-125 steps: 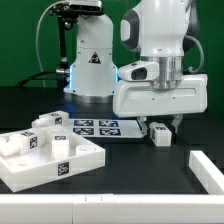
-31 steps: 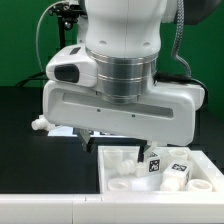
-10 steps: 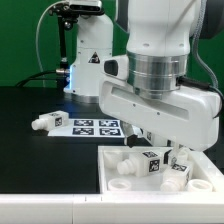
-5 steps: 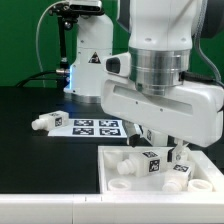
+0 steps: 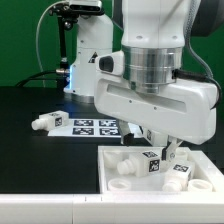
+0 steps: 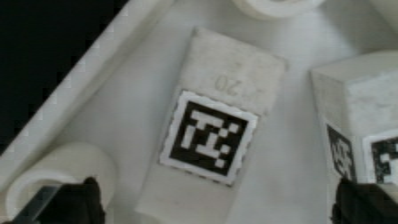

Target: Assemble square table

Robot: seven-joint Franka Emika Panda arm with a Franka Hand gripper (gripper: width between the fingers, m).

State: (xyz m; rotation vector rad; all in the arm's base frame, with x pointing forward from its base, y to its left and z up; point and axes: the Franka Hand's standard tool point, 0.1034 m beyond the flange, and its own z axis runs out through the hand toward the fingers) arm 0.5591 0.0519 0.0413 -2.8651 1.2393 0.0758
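Note:
The white square panel (image 5: 108,160) lies at the front on the exterior view's right, with its raised rim up. Tagged white legs (image 5: 152,163) stand or lie on it. Another leg (image 5: 42,122) lies on the black table by the marker board. My gripper (image 5: 166,150) hangs just above the panel and is open and empty. In the wrist view my gripper (image 6: 221,205) has its dark fingertips (image 6: 71,200) wide apart over a leg's tag (image 6: 214,135). A tagged leg (image 6: 365,120) is beside it, and a round corner socket (image 6: 63,165) shows close by.
The marker board (image 5: 90,126) lies flat behind the panel. A long white bar (image 5: 50,212) runs along the front edge. The robot base (image 5: 85,60) stands at the back.
Since 12.5 s ago the panel with its legs has gone from the front left to the front right. Over the last second my gripper shifted slightly to the exterior view's left above it.

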